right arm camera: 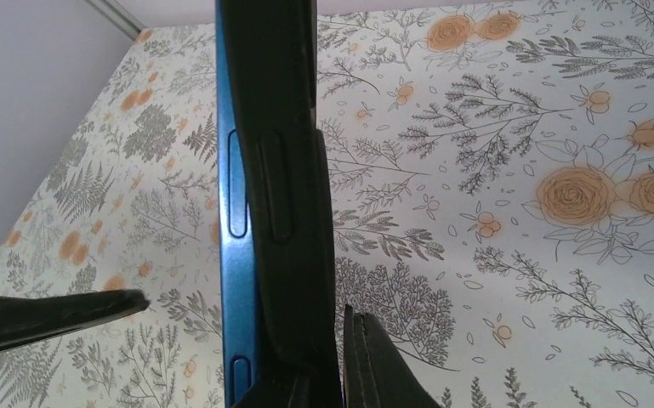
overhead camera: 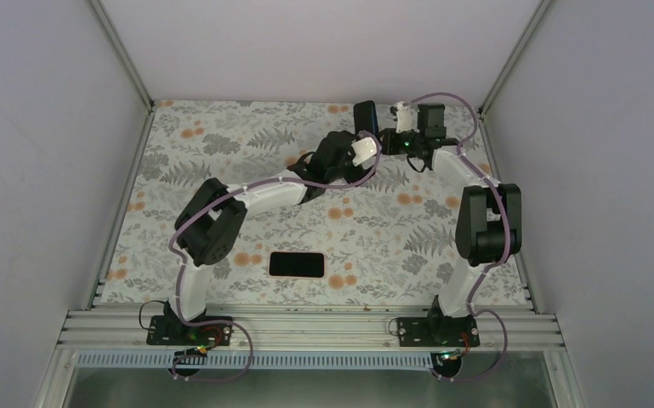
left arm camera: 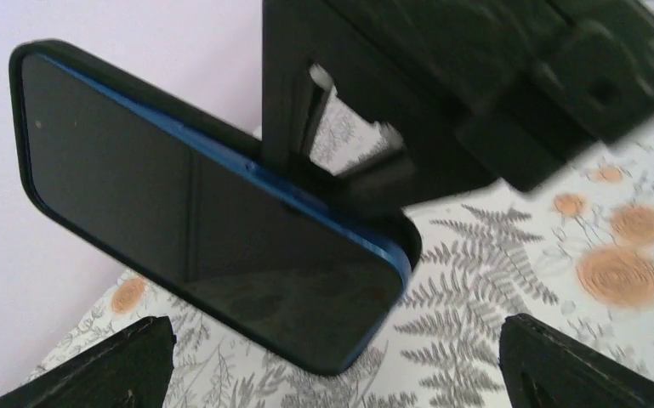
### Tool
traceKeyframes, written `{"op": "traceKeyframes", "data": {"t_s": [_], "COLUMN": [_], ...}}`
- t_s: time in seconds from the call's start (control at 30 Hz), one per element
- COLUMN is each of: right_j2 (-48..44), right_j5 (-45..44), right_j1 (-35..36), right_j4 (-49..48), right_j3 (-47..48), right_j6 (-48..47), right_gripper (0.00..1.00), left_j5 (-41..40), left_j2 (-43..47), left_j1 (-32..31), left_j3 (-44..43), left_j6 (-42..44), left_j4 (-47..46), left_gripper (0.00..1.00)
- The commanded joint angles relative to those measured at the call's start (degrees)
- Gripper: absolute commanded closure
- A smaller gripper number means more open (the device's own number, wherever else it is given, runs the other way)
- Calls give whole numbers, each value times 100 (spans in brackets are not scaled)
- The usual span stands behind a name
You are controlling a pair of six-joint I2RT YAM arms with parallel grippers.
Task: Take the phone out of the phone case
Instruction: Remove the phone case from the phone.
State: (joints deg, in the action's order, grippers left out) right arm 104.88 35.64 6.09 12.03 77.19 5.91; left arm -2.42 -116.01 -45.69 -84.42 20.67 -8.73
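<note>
We see the right gripper (right arm camera: pixel 306 387) clenched on a blue-edged handset (left arm camera: pixel 196 221), holding it up on edge above the far part of the table (overhead camera: pixel 374 238). Along one long side, its black cover (right arm camera: pixel 293 195) stands peeled off the blue frame. The left gripper (left arm camera: pixel 340 340) faces the dark screen with its fingers (left arm camera: pixel 93 365) spread wide, grasping nothing. Further out, near the arm bases and well apart from both grippers, the pink phone case (overhead camera: pixel 321 265) lies flat, and the phone (overhead camera: pixel 295 264) appears seated in it, screen up. We judge the stripping in hand concerns the raised handset — the pink pair lies untouched. Next, we think, the left fingers must close on the loosened cover edge and pull while the right holds firm.
</note>
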Motion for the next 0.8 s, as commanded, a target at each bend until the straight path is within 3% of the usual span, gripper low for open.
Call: {"op": "traceKeyframes", "data": {"t_s": [0.0,0.77], "right_j2": [-404,-346], "right_j5": [-21,311], "right_j1": [92,247], "right_j4": [-725,-583], "right_j3": [-29,-11], "right_j6": [310,336], "right_gripper": [96,96], "left_j5": [-427,-1815], "left_j2": [-254,-756], "left_j1": [-71,-56], "left_j3": [-516,-761], "left_j6": [-483,-313], "left_j4": [-336,-715], "left_gripper": [6,10]}}
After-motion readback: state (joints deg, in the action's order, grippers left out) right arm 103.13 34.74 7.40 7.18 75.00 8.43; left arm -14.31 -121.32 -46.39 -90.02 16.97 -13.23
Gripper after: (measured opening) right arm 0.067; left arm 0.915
